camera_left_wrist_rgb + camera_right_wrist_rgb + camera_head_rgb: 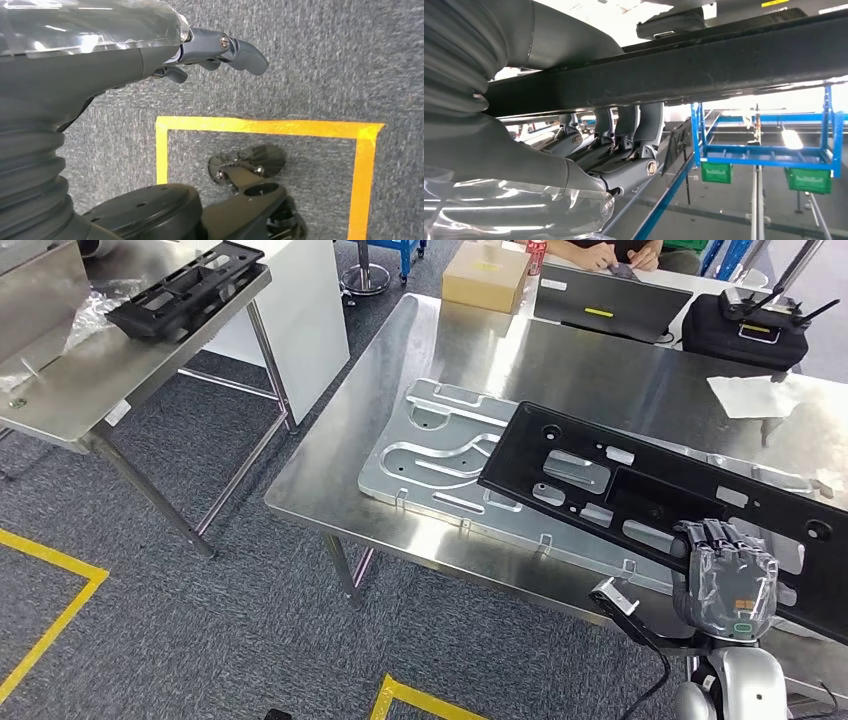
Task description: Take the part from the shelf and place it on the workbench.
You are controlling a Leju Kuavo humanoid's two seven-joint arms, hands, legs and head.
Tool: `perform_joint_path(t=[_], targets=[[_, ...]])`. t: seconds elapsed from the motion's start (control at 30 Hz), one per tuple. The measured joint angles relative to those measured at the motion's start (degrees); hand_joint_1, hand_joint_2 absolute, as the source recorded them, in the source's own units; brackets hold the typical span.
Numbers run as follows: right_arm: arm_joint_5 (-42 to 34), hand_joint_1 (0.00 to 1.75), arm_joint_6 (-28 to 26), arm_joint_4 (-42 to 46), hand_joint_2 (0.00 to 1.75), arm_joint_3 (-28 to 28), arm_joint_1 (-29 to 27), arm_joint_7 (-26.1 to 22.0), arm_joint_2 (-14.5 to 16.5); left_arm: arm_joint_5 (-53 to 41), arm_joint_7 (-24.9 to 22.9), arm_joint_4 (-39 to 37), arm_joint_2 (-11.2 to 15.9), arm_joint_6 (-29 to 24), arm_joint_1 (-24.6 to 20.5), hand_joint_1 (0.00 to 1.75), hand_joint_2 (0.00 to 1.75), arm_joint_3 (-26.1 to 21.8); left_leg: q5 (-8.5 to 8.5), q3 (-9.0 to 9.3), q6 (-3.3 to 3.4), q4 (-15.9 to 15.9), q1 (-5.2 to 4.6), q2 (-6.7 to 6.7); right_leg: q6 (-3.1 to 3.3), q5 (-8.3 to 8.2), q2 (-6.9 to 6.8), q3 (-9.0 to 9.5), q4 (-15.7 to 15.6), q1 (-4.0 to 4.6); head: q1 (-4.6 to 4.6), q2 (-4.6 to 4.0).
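A long black plastic part [640, 490] hangs just above the steel workbench [340, 470], slanting from the middle toward the right edge. My right hand [730, 575] grips its near edge, fingers hooked over the top. The right wrist view shows the part's black edge [704, 65] clamped between the thumb and the fingers [624, 150]. My left hand [150, 55] hangs over the grey carpet, fingers loosely curled and holding nothing. Another black part [185, 290] lies on the steel shelf table [90, 390] at the upper left.
A silver metal plate [440, 460] with cut-out channels lies on the workbench under the part. At the far side are a cardboard box [487, 275], a laptop [610, 302], a black case [745, 330] and a person's hands [620, 255]. Yellow tape [60, 610] marks the carpet.
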State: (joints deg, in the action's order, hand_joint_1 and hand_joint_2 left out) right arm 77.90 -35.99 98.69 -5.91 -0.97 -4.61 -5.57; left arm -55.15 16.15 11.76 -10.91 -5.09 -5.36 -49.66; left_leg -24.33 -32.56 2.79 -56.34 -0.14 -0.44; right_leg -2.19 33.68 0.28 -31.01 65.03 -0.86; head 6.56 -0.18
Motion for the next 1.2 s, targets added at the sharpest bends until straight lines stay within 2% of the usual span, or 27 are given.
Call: perform_joint_path(t=[0.03, 0.07, 0.1, 0.13, 0.2, 0.23, 0.27, 0.33, 0.37, 0.5, 0.63, 0.8, 0.87, 1.0, 1.2], targets=[[-0.1, 1.75, 0.0, -0.1, 1.75, 0.0, -0.1, 0.0, 0.0, 0.0, 0.0, 0.0, 0.0, -0.1, 0.0, 0.00, 1.75, 0.0, -0.07, 0.08, -0.10, 0.0, 0.09, 0.01, -0.31, 1.21, -0.01, -2.36, 3.3, -0.22, -0.01, 0.00], [-0.2, 1.75, 0.0, -0.2, 1.75, 0.0, -0.2, 0.0, 0.0, 0.0, 0.0, 0.0, 0.0, -0.1, 0.1, 0.00, 1.75, 0.0, -0.19, 0.19, -0.30, -0.1, 0.21, 0.00, -0.57, 1.64, -0.03, -4.37, 5.7, -0.50, -0.01, 0.00], [-0.3, 1.75, 0.0, -0.3, 1.75, 0.0, -0.4, 0.0, 0.0, 0.1, 0.0, 0.0, 0.0, -0.2, 0.1, 0.00, 1.75, 0.0, -0.40, 0.34, -0.61, -0.2, 0.39, -0.03, -0.89, 0.95, -0.06, -5.58, 6.4, -0.82, -0.01, 0.00], [-0.5, 1.75, 0.1, -0.4, 1.75, 0.0, -0.6, 0.0, 0.0, 0.2, 0.0, 0.0, -0.1, -0.3, 0.2, 0.00, 1.75, 0.0, -0.69, 0.58, -0.98, -0.4, 0.66, -0.07, -1.21, -0.89, -0.12, -5.75, 5.0, -1.17, -0.01, 0.00], [-0.7, 1.75, 0.2, -0.5, 1.75, 0.0, -0.7, -0.1, 0.0, 0.3, 0.1, 0.0, -0.1, -0.5, 0.3, 0.00, 1.75, 0.0, -1.45, 1.10, -1.95, -0.9, 1.24, -0.14, -1.80, -5.65, -0.15, -4.16, -1.5, -1.76, -0.01, 0.00], [-0.8, 1.75, 0.3, -0.6, 1.75, 0.0, -0.7, -0.1, 0.0, 0.4, 0.2, 0.0, -0.1, -0.6, 0.3, 0.00, 1.75, 0.0, -1.80, 1.14, -2.48, -1.3, 1.40, -0.16, -1.63, -6.73, -0.19, -3.59, -4.2, -1.76, -0.01, 0.00], [-0.9, 1.75, 0.4, -0.6, 1.75, 0.0, -0.8, -0.1, 0.0, 0.4, 0.3, 0.0, -0.1, -0.6, 0.2, 0.00, 1.75, 0.0, -2.10, 1.06, -3.02, -1.6, 1.44, -0.17, -1.17, -7.34, -0.19, -3.36, -5.6, -1.66, 0.00, 0.00], [-0.9, 1.75, 0.8, -0.7, 1.75, 0.1, -1.2, -0.1, 0.1, 0.4, 0.7, 0.0, -0.1, -0.6, 0.3, 0.00, 1.75, 0.0, -2.57, 0.91, -3.86, -1.8, 1.32, -0.16, 0.24, -7.16, -0.20, -3.61, -5.9, -1.40, 0.01, -0.01], [-0.9, 1.75, 0.9, -0.7, 1.75, 0.1, -1.5, -0.1, 0.1, 0.3, 0.8, 0.0, -0.1, -0.6, 0.4, 0.00, 1.75, 0.0, -2.69, 0.97, -3.87, -1.7, 1.30, -0.12, 0.62, -7.62, -0.10, -3.57, -5.8, -1.44, 0.01, -0.02], [-0.8, 1.75, 1.2, -0.7, 1.75, 0.1, -1.7, -0.1, 0.2, 0.3, 1.0, 0.0, -0.1, -0.6, 0.4, 0.00, 1.75, 0.0, -2.64, 1.40, -3.00, -1.0, 1.29, -0.03, 1.37, -7.44, 0.17, -3.44, -5.7, -1.39, 0.00, 0.00], [-0.5, 1.75, 2.0, -0.7, 1.75, 0.1, -1.9, -0.1, 0.3, 0.9, 1.1, 0.0, -0.1, -0.9, 0.4, 0.00, 1.75, -0.1, -2.58, 1.89, -2.91, -0.4, 1.32, -0.02, 1.98, -7.10, 0.13, -3.34, -5.7, -1.20, -0.01, -0.02], [-0.7, 1.75, 3.5, -0.7, 1.75, 0.3, -1.7, -0.1, 0.5, 2.8, 2.4, 0.0, -0.1, -1.0, 0.4, 0.00, 1.75, -1.0, -2.60, 2.15, -2.97, -0.2, 1.41, -0.01, 2.29, -6.89, 0.05, -3.23, -5.7, -0.96, -0.01, 0.00], [-0.8, 1.75, 4.1, -0.9, 1.75, 0.3, -1.5, -0.1, 0.5, 3.0, 2.7, 0.0, -0.1, -1.0, 0.4, 0.00, 1.75, -1.4, -2.64, 2.20, -3.29, -0.1, 1.44, 0.01, 2.31, -6.87, 0.04, -3.23, -5.7, -0.92, -0.01, -0.01], [-0.9, 1.75, 4.8, -1.6, 1.75, 0.3, -1.2, 0.0, 0.5, 3.1, 3.5, 0.0, -0.1, -1.1, 0.4, 0.00, 1.75, -1.8, -2.74, 2.20, -4.77, -0.1, 1.55, 0.02, 2.31, -6.82, -0.01, -3.21, -5.7, -0.87, -0.01, -0.01], [-0.8, 1.75, 4.8, -1.9, 1.75, 0.3, -1.2, 0.0, 0.6, 4.2, 4.7, 0.0, -0.1, -0.5, 0.4, 0.00, 1.75, -2.6, -2.88, 2.18, -5.17, -0.3, 1.51, 0.03, 2.20, -6.85, -0.05, -3.05, -5.7, -0.94, -0.01, 0.00]])
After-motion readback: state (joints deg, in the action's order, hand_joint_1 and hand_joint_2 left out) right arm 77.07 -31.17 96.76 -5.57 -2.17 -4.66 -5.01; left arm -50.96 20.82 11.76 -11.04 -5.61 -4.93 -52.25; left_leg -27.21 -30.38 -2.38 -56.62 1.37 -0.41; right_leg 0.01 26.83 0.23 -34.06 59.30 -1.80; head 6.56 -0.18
